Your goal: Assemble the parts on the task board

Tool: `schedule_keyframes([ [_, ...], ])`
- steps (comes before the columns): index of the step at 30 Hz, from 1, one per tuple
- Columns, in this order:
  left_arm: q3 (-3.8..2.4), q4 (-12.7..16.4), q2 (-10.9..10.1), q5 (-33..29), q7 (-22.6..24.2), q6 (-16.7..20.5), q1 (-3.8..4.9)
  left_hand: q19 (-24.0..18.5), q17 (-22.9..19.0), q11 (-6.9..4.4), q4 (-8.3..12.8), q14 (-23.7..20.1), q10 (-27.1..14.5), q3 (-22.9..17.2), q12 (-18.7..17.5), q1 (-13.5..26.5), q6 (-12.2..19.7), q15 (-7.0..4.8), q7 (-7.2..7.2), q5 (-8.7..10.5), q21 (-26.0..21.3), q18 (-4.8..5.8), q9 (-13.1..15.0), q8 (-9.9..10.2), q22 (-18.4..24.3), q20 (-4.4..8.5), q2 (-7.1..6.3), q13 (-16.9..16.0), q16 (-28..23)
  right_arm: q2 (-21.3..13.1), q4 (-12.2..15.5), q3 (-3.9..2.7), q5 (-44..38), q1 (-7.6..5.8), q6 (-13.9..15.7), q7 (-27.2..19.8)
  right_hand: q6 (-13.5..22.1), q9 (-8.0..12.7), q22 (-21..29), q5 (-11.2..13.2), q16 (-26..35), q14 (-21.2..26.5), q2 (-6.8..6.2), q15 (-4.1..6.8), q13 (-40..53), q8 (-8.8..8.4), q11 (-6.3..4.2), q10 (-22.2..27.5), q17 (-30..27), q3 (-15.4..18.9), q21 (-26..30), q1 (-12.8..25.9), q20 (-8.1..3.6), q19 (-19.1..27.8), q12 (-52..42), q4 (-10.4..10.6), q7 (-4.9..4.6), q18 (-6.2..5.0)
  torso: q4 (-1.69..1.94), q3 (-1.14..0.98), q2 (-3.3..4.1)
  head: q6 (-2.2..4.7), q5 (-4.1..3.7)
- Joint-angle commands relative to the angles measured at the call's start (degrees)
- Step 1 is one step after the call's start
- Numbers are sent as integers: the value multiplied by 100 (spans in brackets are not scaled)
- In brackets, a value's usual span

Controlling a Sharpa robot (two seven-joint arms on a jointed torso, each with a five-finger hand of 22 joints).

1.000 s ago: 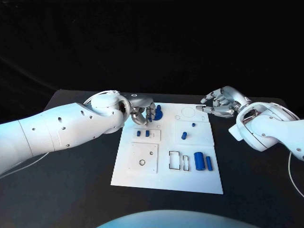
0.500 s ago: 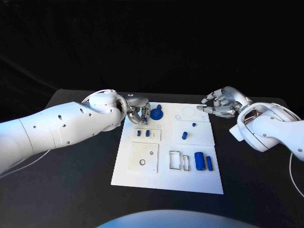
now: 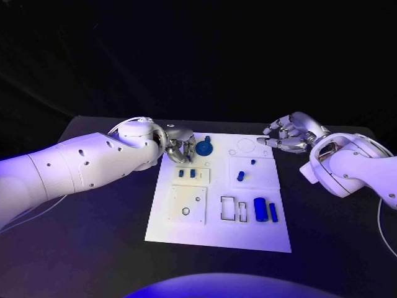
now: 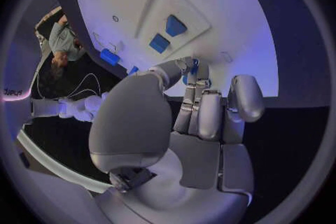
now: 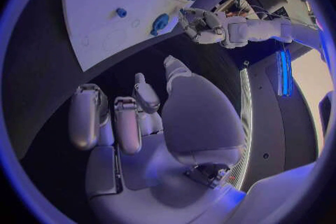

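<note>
The left hand (image 3: pixel 180 146) hangs over the far left corner of the task board (image 3: pixel 218 233), its fingers (image 4: pixel 203 106) curled down beside the round blue part (image 3: pixel 204 148); whether they grip it I cannot tell. The right hand (image 3: pixel 288 135) hovers off the board's far right corner above the desk (image 3: pixel 100 248), fingers loosely bent, holding nothing.

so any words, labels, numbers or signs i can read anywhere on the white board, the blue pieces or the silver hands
None can be read.
White rectangular task board: thin outlines and small holes, no lettering.
Small blue plastic parts, such as the blue cylinder: plain, no marks.
Silver many-fingered left hand and right hand: no brand or number visible.
Left wrist view, at the circle's rim: a few pale letters, cut off and too small to read.
</note>
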State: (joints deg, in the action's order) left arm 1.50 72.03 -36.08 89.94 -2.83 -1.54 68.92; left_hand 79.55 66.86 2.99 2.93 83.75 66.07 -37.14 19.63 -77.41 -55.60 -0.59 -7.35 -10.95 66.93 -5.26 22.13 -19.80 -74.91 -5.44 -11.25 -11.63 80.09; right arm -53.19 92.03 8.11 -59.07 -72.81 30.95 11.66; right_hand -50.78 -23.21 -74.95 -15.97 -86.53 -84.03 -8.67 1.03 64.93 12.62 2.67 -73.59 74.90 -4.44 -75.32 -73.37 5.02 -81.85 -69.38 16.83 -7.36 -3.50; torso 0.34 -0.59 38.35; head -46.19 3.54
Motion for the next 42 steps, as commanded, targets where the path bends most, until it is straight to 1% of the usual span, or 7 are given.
schedule_keyframes([
  [1,3,-4,20,1,-9,-146,-5,3,-8,17,18,95,41,33,-23,66,-17,-22,0,0,-30,35,5,32,-832,8,16,4,-18,2,6,0,-73,4,-21,-25,23,-8,-582,-29,7,-407,-4,24,8,28,6,-8,687,-15,7,-58,-7,8,11,-18,-4,-28,0,-1,-4,-3,-1],
  [19,13,27,59,-96,21,-198,-8,2,5,8,21,95,77,48,-39,83,-40,-25,7,18,-29,36,17,32,-835,10,37,-2,-13,3,12,0,-97,4,-21,-17,23,-8,-582,-29,7,-407,-4,24,8,28,6,-8,687,-15,7,-58,-7,8,11,-18,-4,-28,3,0,-4,-15,-5],
  [23,14,33,60,-102,36,-193,-8,7,26,-9,34,103,130,73,-51,97,-88,-35,22,46,-21,39,36,22,-840,17,54,-16,-1,5,13,0,-118,4,-21,-16,23,-8,-582,-29,7,-407,-4,24,8,28,6,-8,687,-15,7,-58,-7,8,11,-18,-4,-28,6,0,-3,-20,-7],
  [24,14,34,61,-99,36,-199,-8,7,34,-13,35,107,146,95,-64,118,-103,-40,28,97,-26,38,44,23,-840,20,56,-22,4,5,13,0,-122,4,-22,-16,23,-8,-582,-29,7,-407,-4,24,8,28,6,-8,687,-15,7,-58,-7,8,11,-18,-4,-28,7,2,-3,-19,-9],
  [30,16,36,62,-81,4,-272,-8,11,50,-23,36,113,174,123,-76,140,-117,-46,36,148,-22,40,54,29,-843,25,62,-34,14,3,14,0,-130,4,-26,-12,23,-8,-582,-29,7,-407,-4,24,8,28,6,-8,687,-15,7,-58,-7,8,11,-18,-4,-28,2,1,-1,-24,-3],
  [37,17,36,60,-63,-38,-332,-8,12,74,-36,36,120,209,148,-71,158,-140,-54,47,163,-23,41,65,28,-844,31,67,-52,27,0,15,0,-135,4,-29,-9,23,-8,-582,-29,7,-407,-4,24,8,28,6,-8,687,-15,7,-58,-7,8,11,-18,-4,-28,6,5,-2,-31,-10],
  [42,18,25,64,-55,-75,-364,-8,9,76,-35,35,120,207,174,-80,182,-134,-57,48,171,-34,39,67,41,-842,35,53,-61,29,5,11,0,-137,4,-29,-9,14,-18,-581,-37,14,-405,-2,30,-26,42,-1,-14,674,-24,18,-62,-14,6,33,-19,2,-29,7,2,-4,-29,-10],
])
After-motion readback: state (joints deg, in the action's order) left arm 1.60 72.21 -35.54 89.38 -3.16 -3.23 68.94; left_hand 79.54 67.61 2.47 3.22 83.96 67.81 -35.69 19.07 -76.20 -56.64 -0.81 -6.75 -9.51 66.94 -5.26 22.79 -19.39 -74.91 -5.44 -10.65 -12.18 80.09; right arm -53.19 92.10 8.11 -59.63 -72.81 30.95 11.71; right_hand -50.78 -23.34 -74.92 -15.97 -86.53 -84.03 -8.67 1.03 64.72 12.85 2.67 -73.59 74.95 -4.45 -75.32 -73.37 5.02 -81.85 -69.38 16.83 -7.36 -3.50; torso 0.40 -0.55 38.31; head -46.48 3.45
